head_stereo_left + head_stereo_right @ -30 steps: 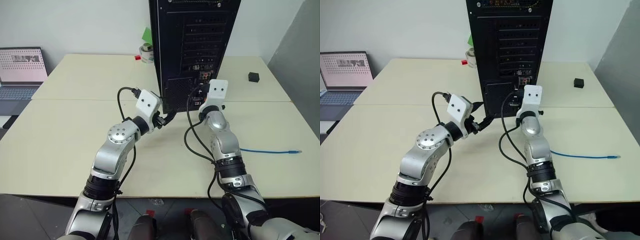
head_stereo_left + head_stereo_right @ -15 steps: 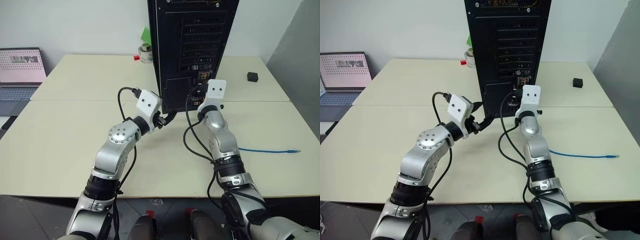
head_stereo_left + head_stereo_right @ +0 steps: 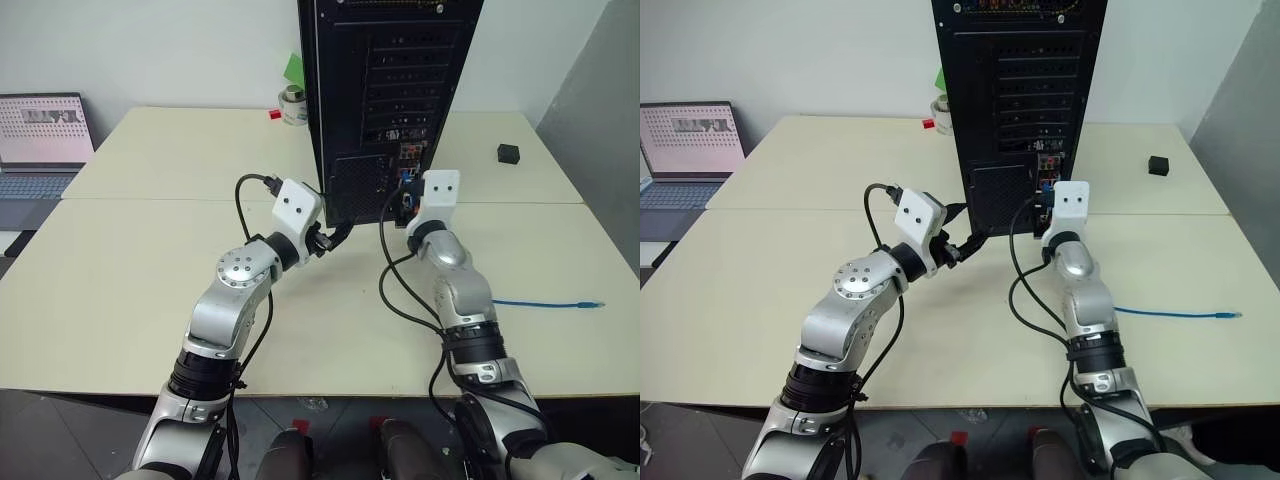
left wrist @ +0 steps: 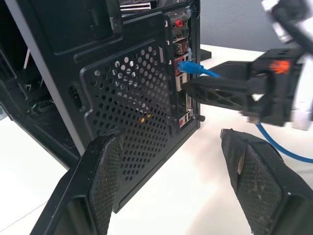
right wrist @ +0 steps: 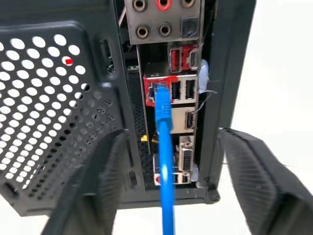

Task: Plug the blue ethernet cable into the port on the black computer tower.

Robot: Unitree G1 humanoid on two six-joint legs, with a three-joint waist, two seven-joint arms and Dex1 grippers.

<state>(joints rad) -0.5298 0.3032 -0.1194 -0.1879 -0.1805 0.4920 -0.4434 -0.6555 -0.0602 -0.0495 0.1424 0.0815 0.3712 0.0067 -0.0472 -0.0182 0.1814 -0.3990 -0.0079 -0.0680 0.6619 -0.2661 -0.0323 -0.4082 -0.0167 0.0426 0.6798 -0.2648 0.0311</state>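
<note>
The black computer tower (image 3: 385, 90) stands at mid table, its back panel facing me. One plug of the blue ethernet cable (image 5: 160, 100) sits in the port (image 5: 156, 88), a red-framed socket among the connectors. The cord hangs down from it. My right gripper (image 5: 173, 137) is open just behind the plug, and the cord runs between its fingers without touching them. The rest of the blue ethernet cable (image 3: 545, 302) lies on the table to the right. My left gripper (image 4: 171, 139) is open, holding nothing, near the tower's perforated grille (image 4: 132, 107).
A laptop (image 3: 40, 140) sits at the far left. A small black cube (image 3: 508, 152) lies at the back right. A roll (image 3: 292, 105) and a green item (image 3: 293, 70) stand behind the tower's left side. A grey panel borders the table on the right.
My right gripper has opened and drawn back a little to the right from the back panel, leaving the blue plug in the port. The left arm has not moved.
</note>
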